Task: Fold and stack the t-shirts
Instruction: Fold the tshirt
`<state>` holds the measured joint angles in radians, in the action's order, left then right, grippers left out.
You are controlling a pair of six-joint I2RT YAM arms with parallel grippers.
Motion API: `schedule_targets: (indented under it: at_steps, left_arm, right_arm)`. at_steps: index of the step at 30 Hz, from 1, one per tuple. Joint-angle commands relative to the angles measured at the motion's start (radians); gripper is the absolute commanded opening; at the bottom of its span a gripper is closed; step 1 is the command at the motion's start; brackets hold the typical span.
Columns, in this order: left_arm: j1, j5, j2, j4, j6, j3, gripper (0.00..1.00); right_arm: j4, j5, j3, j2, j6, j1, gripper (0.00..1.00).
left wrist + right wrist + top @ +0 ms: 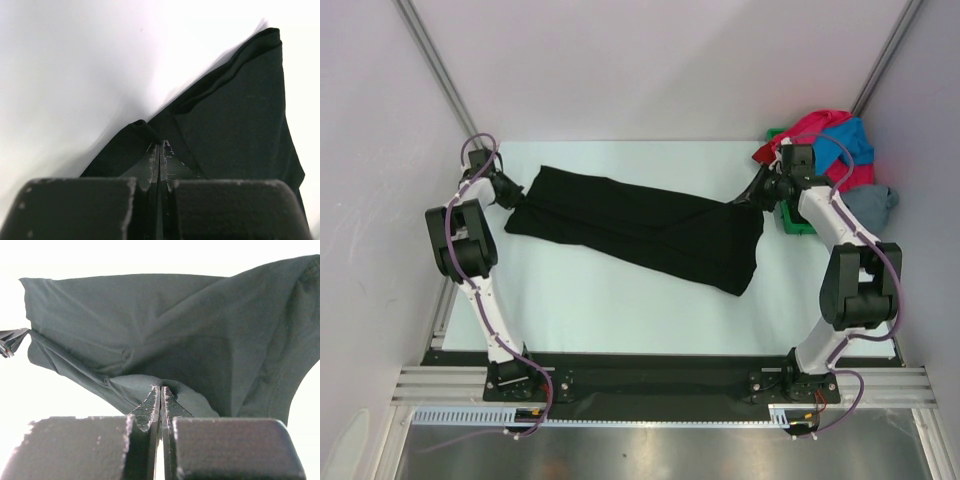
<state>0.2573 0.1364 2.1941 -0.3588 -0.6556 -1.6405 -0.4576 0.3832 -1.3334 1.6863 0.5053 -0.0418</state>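
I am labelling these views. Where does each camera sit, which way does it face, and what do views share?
Top external: above and behind the bases, looking down at the table; left arm and right arm show, black t-shirt between them.
Left wrist: on that wrist, looking along the left jaws, shut on one shirt end.
Right wrist: on that wrist, looking along the right jaws, shut on the other end.
Shared: all three show the black t-shirt.
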Motion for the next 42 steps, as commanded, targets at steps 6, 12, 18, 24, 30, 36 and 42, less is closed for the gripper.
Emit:
schedule_targets:
  at_steps: [6, 12, 18, 24, 30, 36, 42]
  left_arm:
    - [-0.001, -0.018, 0.007, 0.020, -0.010, -0.051, 0.00]
    - [-0.001, -0.012, 0.012, 0.018, -0.013, -0.055, 0.00]
    - [-0.001, -0.018, 0.010, 0.018, -0.007, -0.053, 0.00]
    - [0.000, -0.012, 0.013, 0.018, -0.013, -0.056, 0.00]
    - [-0.001, -0.017, 0.010, 0.020, -0.006, -0.056, 0.00]
    - [-0.003, -0.003, 0.016, 0.020, 0.004, -0.065, 0.04]
    - [-0.001, -0.004, 0.018, 0.024, 0.025, -0.074, 0.18]
  right_arm:
    - [0.037, -0.012, -0.095, 0.073, 0.007, 0.007, 0.00]
    - [0.045, -0.013, -0.131, 0.128, 0.007, 0.008, 0.00]
    - [0.050, -0.033, -0.159, 0.165, 0.006, 0.008, 0.00]
    - [0.045, -0.036, -0.233, 0.226, 0.007, 0.006, 0.00]
    - [0.039, -0.047, -0.285, 0.276, 0.006, 0.008, 0.00]
    - [0.042, -0.046, -0.317, 0.335, 0.006, 0.008, 0.00]
    - [0.042, -0.052, -0.357, 0.383, -0.002, 0.011, 0.00]
